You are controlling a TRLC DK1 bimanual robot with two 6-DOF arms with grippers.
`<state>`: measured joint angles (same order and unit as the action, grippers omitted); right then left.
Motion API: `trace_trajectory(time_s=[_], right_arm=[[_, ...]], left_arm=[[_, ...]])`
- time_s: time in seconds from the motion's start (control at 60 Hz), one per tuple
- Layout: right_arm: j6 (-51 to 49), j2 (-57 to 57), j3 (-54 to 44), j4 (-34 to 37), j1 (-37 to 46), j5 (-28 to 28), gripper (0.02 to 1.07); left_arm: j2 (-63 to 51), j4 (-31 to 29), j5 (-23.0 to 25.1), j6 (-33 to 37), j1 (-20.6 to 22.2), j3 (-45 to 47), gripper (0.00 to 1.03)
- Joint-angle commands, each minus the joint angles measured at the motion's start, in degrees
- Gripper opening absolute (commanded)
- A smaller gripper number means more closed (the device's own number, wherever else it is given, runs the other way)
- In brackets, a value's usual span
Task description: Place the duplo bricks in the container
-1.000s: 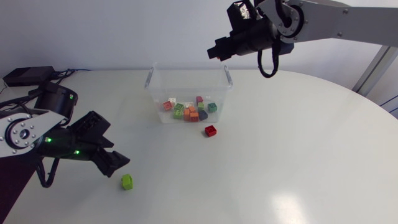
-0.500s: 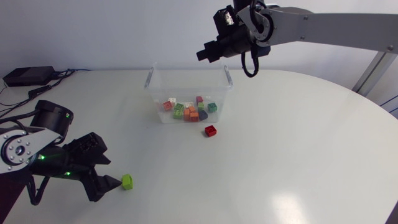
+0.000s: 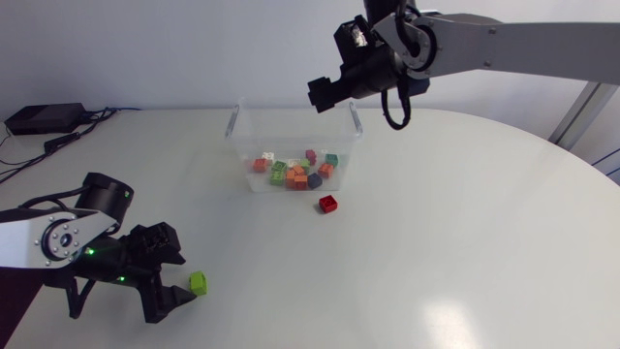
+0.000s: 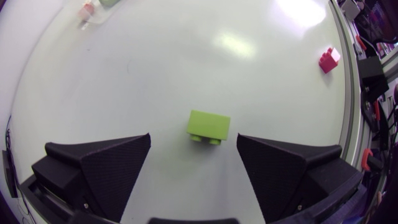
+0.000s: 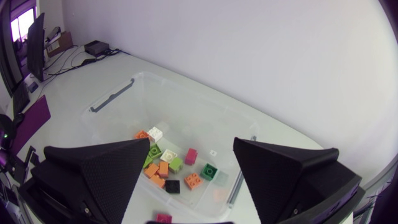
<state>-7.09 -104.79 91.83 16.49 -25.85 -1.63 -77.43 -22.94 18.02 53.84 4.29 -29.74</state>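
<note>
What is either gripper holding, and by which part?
Nothing. The left gripper is open, the lime-green plastic brick untouched at its tips; the right gripper is open above the clear plastic container.

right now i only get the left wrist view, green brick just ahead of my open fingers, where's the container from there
observer: the clear container sits near the middle at the far side of the table, well beyond the green brick, with a pile of bricks already in it
operator: anything in the way above it
observer: yes, the right arm's fingers hang in the air above its far rim
operator: are they holding a brick
observer: no, they stand open with nothing between them
</note>
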Motion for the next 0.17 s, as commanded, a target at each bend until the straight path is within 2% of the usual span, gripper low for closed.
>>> trace_trajectory(time_s=[0.0,0.15], right_arm=[[-0.7,5.7,-6.3,0.3,-0.3,0.2,1.03],[-1.6,13.9,-18.4,-0.2,0.4,-0.7,1.03]], left_arm=[[-4.3,0.4,0.7,3.4,0.5,-0.8,0.96],[-9.7,2.0,1.9,4.6,1.8,-2.8,0.96]])
